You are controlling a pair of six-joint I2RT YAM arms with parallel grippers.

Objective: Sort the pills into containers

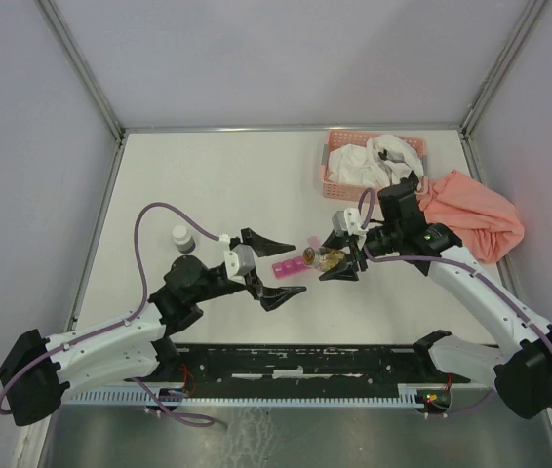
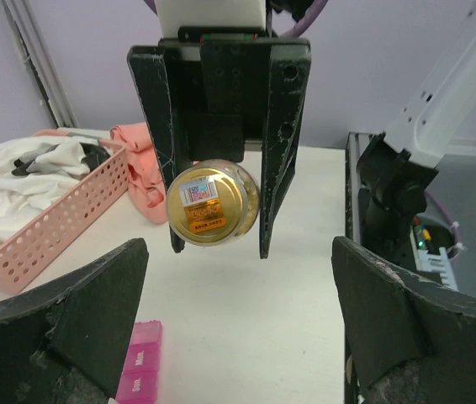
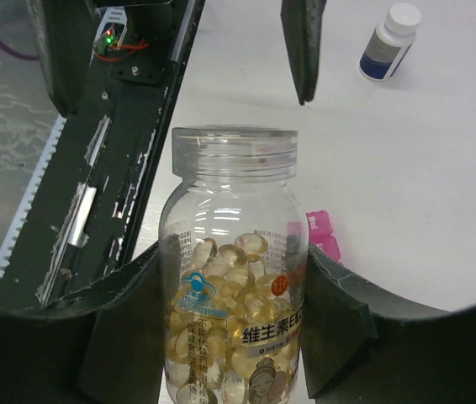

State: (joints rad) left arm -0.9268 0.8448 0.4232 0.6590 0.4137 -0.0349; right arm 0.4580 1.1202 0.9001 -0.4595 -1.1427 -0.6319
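Now the right gripper (image 2: 219,240) clamps the softgel bottle (image 3: 234,295); the wide-open left gripper (image 1: 297,266), facing it, should grip its lid (image 3: 235,151) squarely.

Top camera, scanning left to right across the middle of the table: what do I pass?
From the left: small white-capped bottle → slim magenta-pink plastic pill-organizer strip → clear plastic bottle of yellow capsules → crumpled orange cloth.

Grippers: two, the left gripper (image 1: 299,267) and the right gripper (image 1: 323,257).
Bottles: two, one clear capsule bottle (image 3: 234,194) and one white-capped bottle (image 1: 183,238).
Pill-organizer strip (image 1: 287,265): one.
Lattice basket (image 1: 330,166): one.
Salmon cloth (image 1: 471,219): one.
Golden capsules (image 3: 221,261): too many to count.
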